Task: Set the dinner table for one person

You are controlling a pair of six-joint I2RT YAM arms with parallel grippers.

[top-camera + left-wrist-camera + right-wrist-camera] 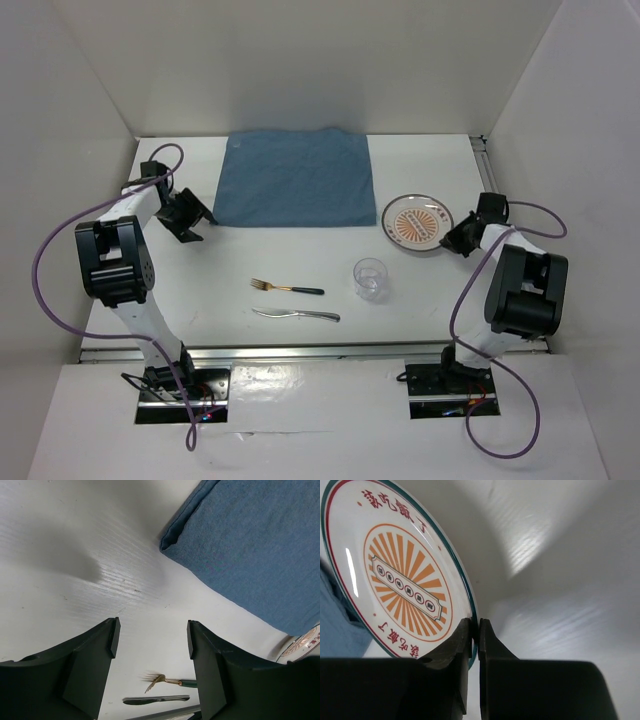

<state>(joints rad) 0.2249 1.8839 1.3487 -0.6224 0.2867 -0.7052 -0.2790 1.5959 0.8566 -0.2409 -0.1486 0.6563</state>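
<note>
Dinner table [200,300]: flat, plain white, rectangular, level. Metal rail [300,350] along near edge. Bare top spreads beneath and ahead of the left gripper's [152,630] jaws; glare-streaked surface lies beyond the right gripper's [475,625] jaws.

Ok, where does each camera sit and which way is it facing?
Top external: above and behind the robot, looking down on the dinner table; the left gripper and right gripper both show.
Left wrist: on the left wrist, looking between its open fingers across the table at the placemat corner, fork and silver utensil.
Right wrist: on the right wrist, looking along its own fingers, shut on the plate rim.
Shared: the plate appears in all three views.
</note>
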